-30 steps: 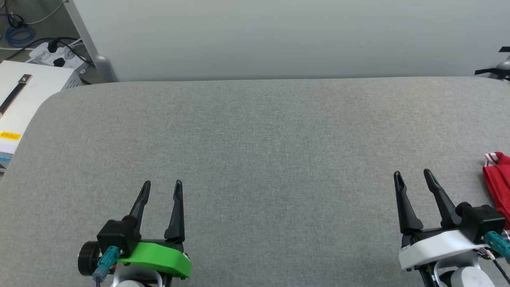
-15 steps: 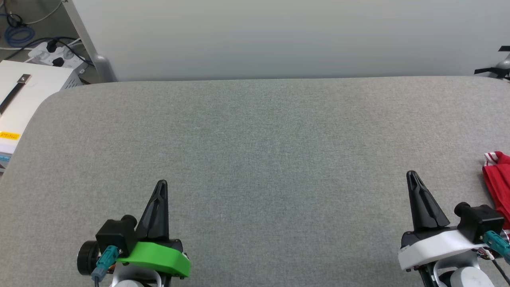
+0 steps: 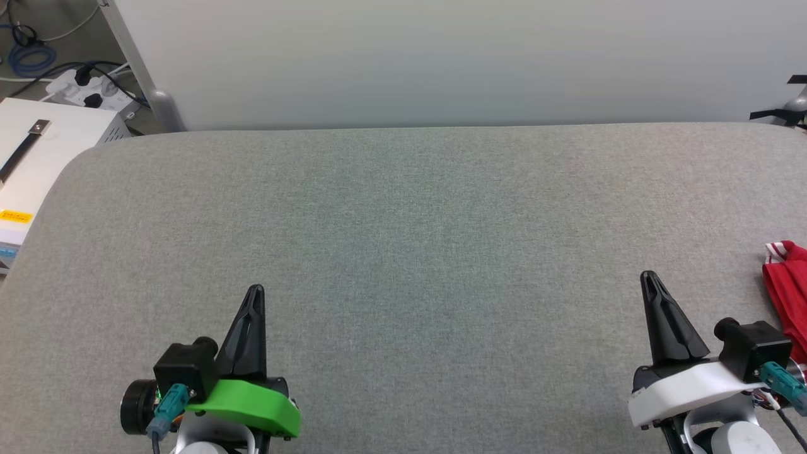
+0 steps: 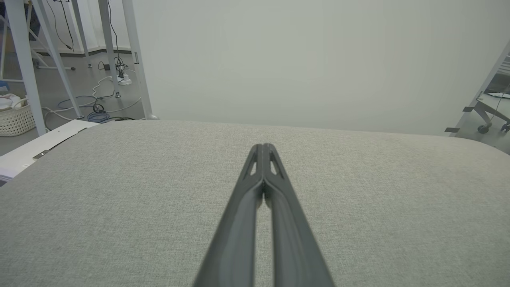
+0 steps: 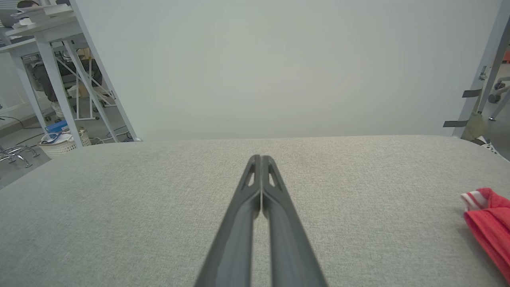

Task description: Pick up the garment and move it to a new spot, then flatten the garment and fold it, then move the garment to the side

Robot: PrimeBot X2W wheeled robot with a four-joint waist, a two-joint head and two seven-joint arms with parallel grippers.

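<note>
Setting: a grey cloth-covered tabletop [image 3: 403, 221] runs wide before a plain pale wall [image 3: 441, 57]; a white box [image 3: 38, 151] and cables [image 3: 28, 57] sit off its far left corner.
Garment [image 3: 788, 296]: red with a scrap of white-and-red striped trim. It lies on the tabletop at the far right, mostly cut off by the frame edge, so I cannot tell whether it is folded or bunched.
Left hand [image 3: 254, 291]: fingers pressed together, holding nothing, at the near left.
Right hand [image 3: 648, 277]: fingers pressed together, empty, near the cloth but apart from it.
Stage: fits either a garment waiting to be fetched or one already set aside.
Risk: a reach with the fingers pressed together would shove the cloth instead of gripping it, perhaps toward the tabletop's right end. The unseen part hides how it would drag.
</note>
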